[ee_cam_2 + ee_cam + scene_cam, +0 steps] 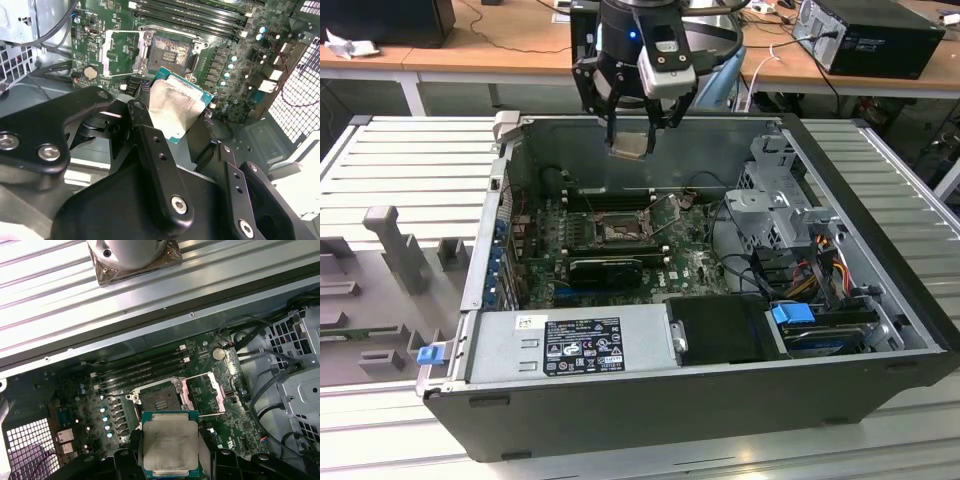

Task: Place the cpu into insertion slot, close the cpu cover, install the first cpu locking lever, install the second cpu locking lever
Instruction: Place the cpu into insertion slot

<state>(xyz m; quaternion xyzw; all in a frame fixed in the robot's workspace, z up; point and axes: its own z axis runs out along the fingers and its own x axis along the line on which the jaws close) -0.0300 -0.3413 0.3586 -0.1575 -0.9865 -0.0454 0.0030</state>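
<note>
Gripping the cpu [629, 143] by two opposite edges, the gripper [636, 128] has its jaws closed to the chip's width. In both wrist views the black fingers [143, 131] press against the sides of the chip, and its dull metal top [170, 445] faces the cameras. The chip is held at a tilt.

The arm [635, 40] points straight down, with its wrist above the computer case [720, 400] near the far wall in the exterior view. The cpu hangs in the air, well apart from the green board [700, 265] below it and touching nothing but the fingers.

The insertion slot [159, 400] lies bare on the board, near the middle of the case in the exterior view [618, 232]. The cpu cover [205, 395] is swung open and stands beside the slot, so the socket is exposed [171, 51]. Long black memory slots [145, 372] run just beside the socket. The case lies open on a ribbed metal table [410, 160].
</note>
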